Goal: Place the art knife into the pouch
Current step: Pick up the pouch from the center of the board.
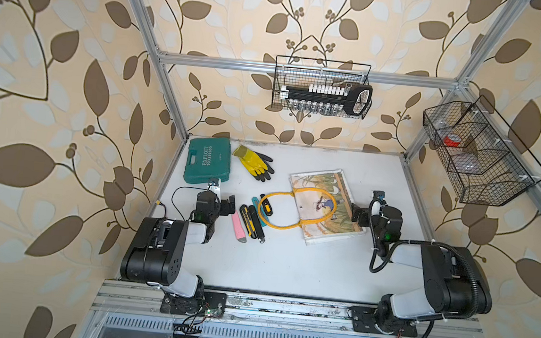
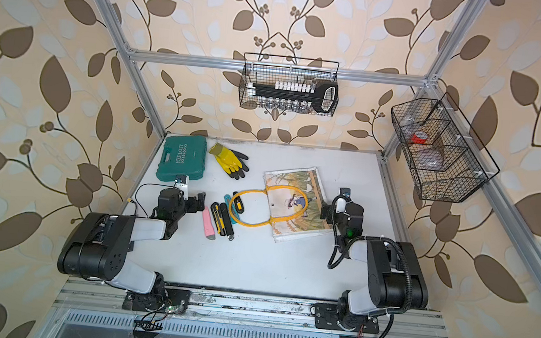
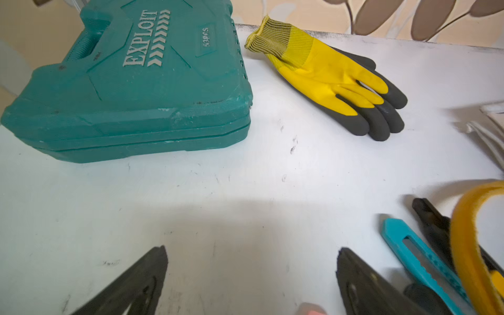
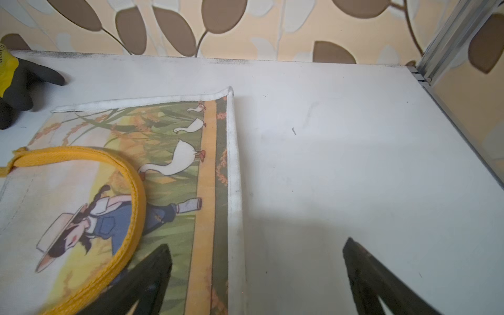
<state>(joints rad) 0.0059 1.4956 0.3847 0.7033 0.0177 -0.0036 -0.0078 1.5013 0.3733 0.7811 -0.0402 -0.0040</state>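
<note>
The pouch (image 1: 325, 211) (image 2: 295, 209) lies flat right of centre, picture side up; one yellow handle (image 1: 277, 225) loops out onto the table. Several art knives lie side by side left of it: pink (image 1: 239, 229), yellow-black (image 1: 246, 223), black (image 1: 256, 225), teal (image 1: 260, 215), and a short yellow-black one (image 1: 267, 207) inside the handle loop. My left gripper (image 1: 228, 204) (image 3: 252, 272) hovers open and empty just left of the knives, the pink tip (image 3: 311, 309) between its fingers. My right gripper (image 1: 358, 216) (image 4: 256, 251) is open astride the pouch's (image 4: 163, 141) right edge.
A green tool case (image 1: 208, 161) (image 3: 136, 81) and yellow-black gloves (image 1: 254, 163) (image 3: 327, 79) lie at the back left. A wire basket (image 1: 321, 87) with sockets hangs on the back rail. Another wire basket (image 1: 477, 154) hangs on the right frame.
</note>
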